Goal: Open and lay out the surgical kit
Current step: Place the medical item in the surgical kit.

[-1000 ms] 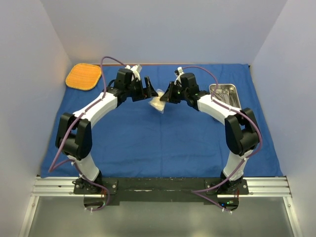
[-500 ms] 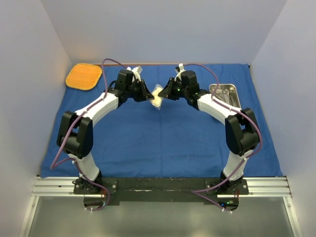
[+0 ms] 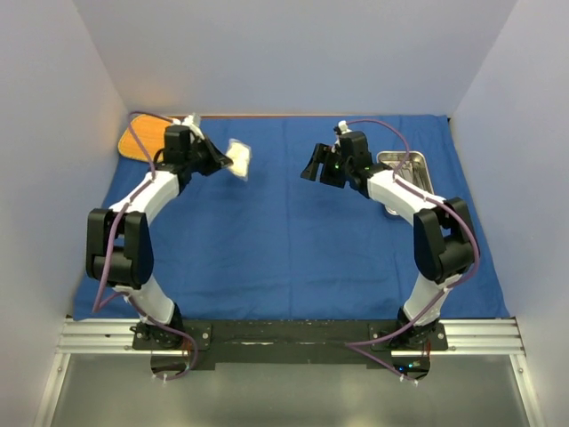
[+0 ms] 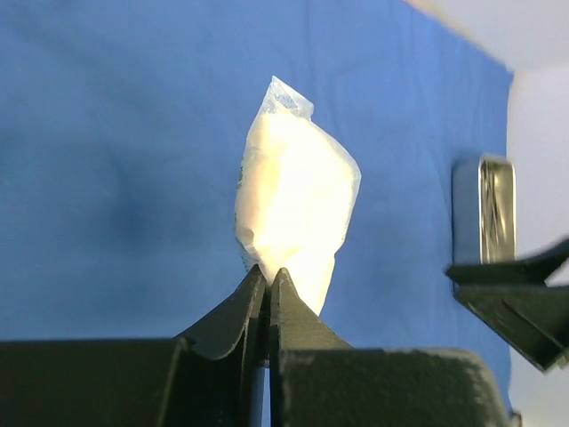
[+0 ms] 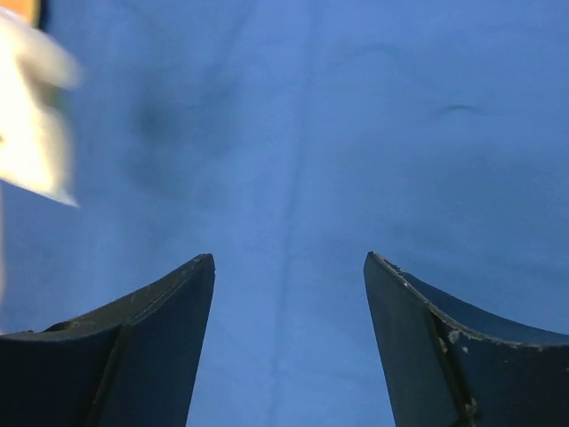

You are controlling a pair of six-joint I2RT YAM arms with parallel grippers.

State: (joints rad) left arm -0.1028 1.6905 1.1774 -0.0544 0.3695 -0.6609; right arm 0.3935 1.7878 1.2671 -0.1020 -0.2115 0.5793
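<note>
**KIT INVENTORY AND OBSTRUCTIONS**

Counted: one blue cloth wrap (image 3: pixel 293 249), spread flat; one white gauze pack (image 3: pixel 238 158); one steel tray (image 3: pixel 411 167); one orange mat (image 3: pixel 140 140); two arms.

Gauze pack pinched by one edge in the clenched left jaws, held above the wrap toward the far left, near the mat. Right jaws spread apart, grasping nothing, hovering over bare cloth just left of the tray.

Tray resting on the wrap at the far right; contents too small to tell. Mat lying at the far left corner, partly hidden behind the left arm (image 3: pixel 156 191). Near-left part of the tray crossed by the right arm (image 3: pixel 400 191).
</note>
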